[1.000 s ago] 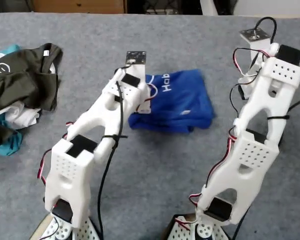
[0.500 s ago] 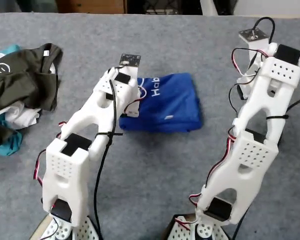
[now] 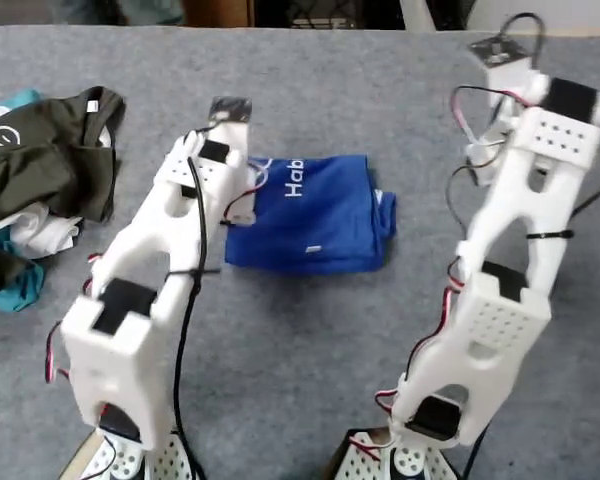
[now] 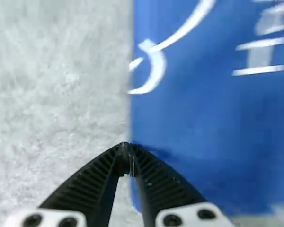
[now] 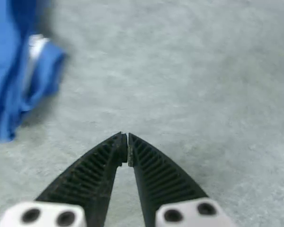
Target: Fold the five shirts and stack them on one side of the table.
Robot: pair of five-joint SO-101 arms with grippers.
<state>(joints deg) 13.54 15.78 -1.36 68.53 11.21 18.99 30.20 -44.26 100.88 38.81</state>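
blue shirt (image 3: pixel 315 215), folded, flat on the grey felt table (image 3: pixel 380 90). left gripper (image 4: pixel 126 152) pinched together on the blue shirt's left edge. right gripper (image 5: pixel 124 143) closed on nothing, over felt near its right side. heap of unfolded shirts (image 3: pixel 40 165) well off to its left.

Soft, even overhead light, no glare.
The grey surface (image 3: pixel 310 350) is evenly lit; the blue shirt (image 3: pixel 320 215) casts a thin, soft shadow along its near edge, and a darker shadow lies on it at the tips of the left hand (image 4: pixel 128 158). The room (image 3: pixel 320 12) beyond is dim.
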